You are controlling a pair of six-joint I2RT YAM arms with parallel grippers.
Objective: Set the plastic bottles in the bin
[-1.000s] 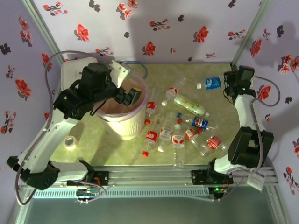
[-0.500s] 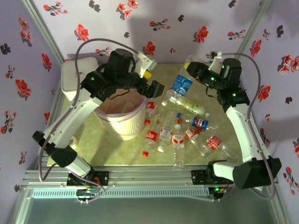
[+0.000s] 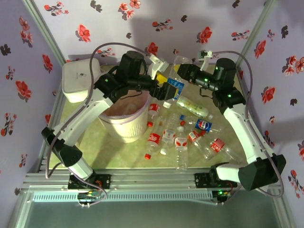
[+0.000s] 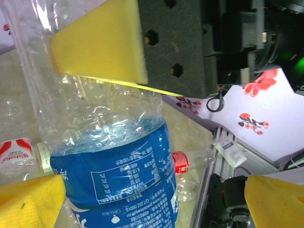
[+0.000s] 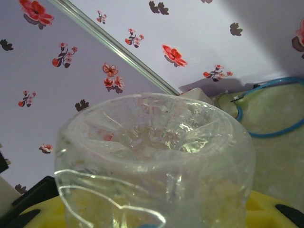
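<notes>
A clear bottle with a blue label (image 3: 175, 85) hangs in the air just right of the bin (image 3: 124, 116), a cream bucket with a pink liner. My right gripper (image 3: 184, 71) is shut on its clear upper part; the bottle's base (image 5: 156, 142) looms close in the right wrist view, above the right gripper (image 5: 156, 211). My left gripper (image 3: 166, 88) is open around the same bottle (image 4: 118, 175). The left gripper (image 4: 152, 202) has one yellow pad (image 4: 28, 202) beside the label and the other far off. Several more bottles (image 3: 183, 130) lie on the table.
A white square box (image 3: 80, 80) sits at the back left behind the bin. A long bottle with a green label (image 3: 192, 107) lies under the held one. A blue cable (image 5: 273, 133) loops on the table at the back. Flowered walls close in all around.
My right arm has lifted the blue-labelled bottle from the back right and carried it left towards the bin. My left gripper has swung right from over the bin to meet it.
</notes>
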